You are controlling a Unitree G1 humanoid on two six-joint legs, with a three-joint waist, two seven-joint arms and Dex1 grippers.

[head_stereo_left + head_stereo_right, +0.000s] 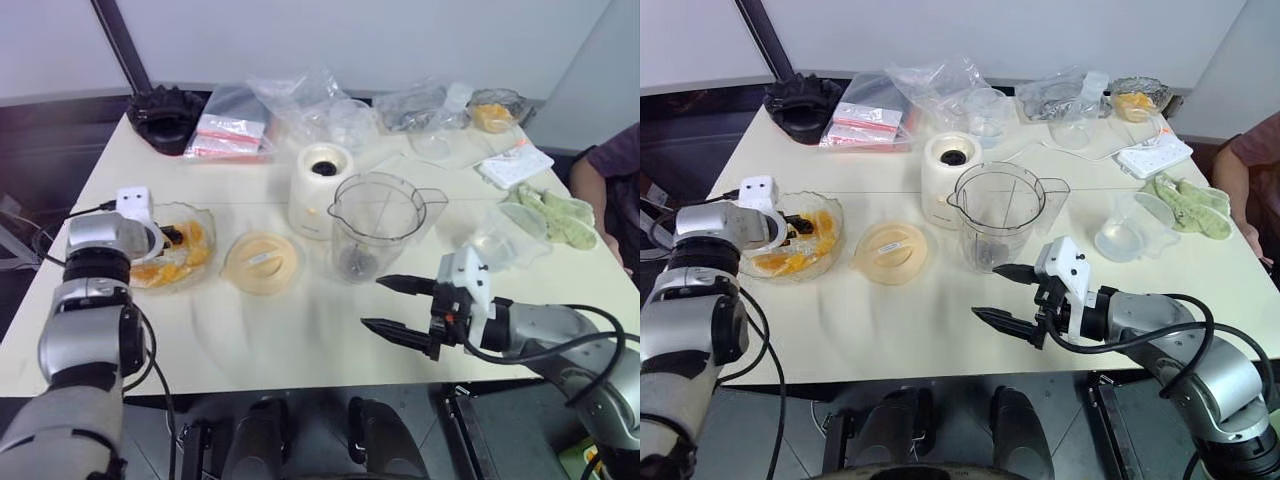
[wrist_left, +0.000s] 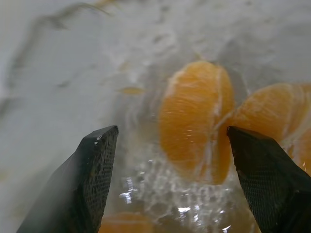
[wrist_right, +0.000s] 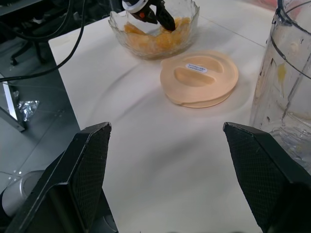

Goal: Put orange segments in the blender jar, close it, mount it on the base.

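Observation:
Several orange segments lie in a clear glass bowl at the table's left. My left gripper reaches down into the bowl, open, with one orange segment between its black fingers and not gripped. The clear blender jar stands upright mid-table, without its lid, right beside the cream base. The pale-orange lid lies flat between bowl and jar. My right gripper hovers open and empty over the table in front of the jar.
A small clear measuring cup and a green cloth sit at the right. Plastic bags, a black object and a white power strip line the back. A person's arm shows at the right edge.

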